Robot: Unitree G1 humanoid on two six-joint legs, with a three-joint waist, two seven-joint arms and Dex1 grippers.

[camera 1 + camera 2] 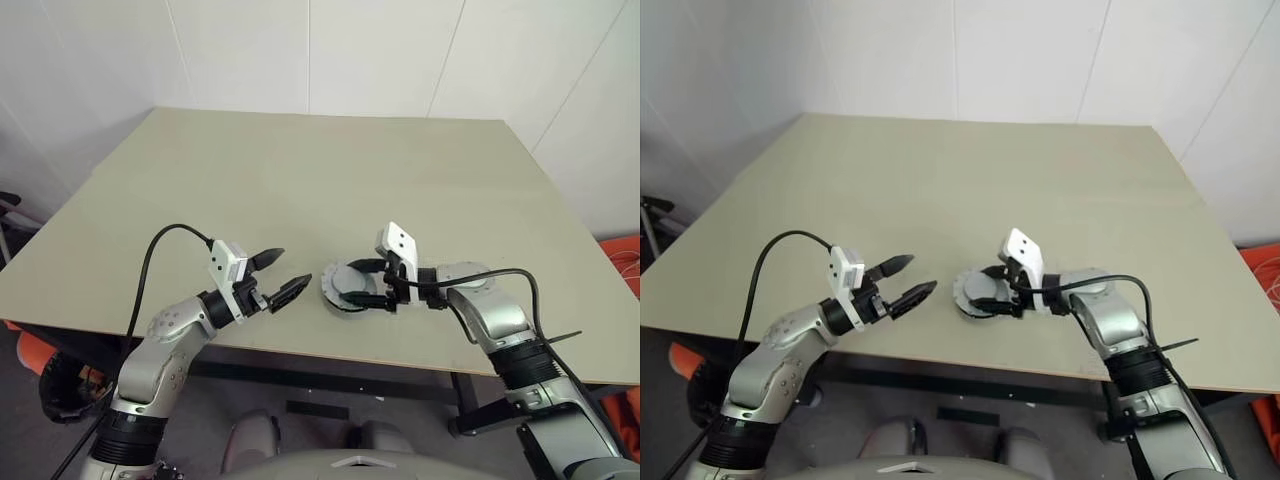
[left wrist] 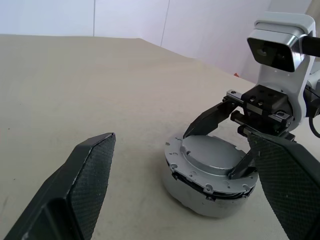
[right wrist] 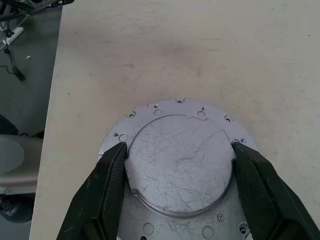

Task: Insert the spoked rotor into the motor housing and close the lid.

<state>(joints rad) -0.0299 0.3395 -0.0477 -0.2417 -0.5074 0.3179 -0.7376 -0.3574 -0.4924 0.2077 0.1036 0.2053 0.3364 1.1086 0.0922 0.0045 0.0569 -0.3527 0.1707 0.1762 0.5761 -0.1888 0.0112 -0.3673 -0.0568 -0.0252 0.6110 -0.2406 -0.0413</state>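
Right pincer [image 3: 177,187] pinched lid [image 3: 180,165] atop motor housing [image 2: 210,192]; left pincer [image 1: 277,275] spread wide, just beside it.

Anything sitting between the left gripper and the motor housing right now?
Nothing: bare table separates the left gripper from the motor housing, as the left eye view shows.

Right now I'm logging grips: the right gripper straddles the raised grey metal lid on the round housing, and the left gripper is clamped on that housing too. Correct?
Not quite. The left gripper hangs open, apart from the round housing, as the left eye view shows. The right gripper does straddle the raised grey metal lid.
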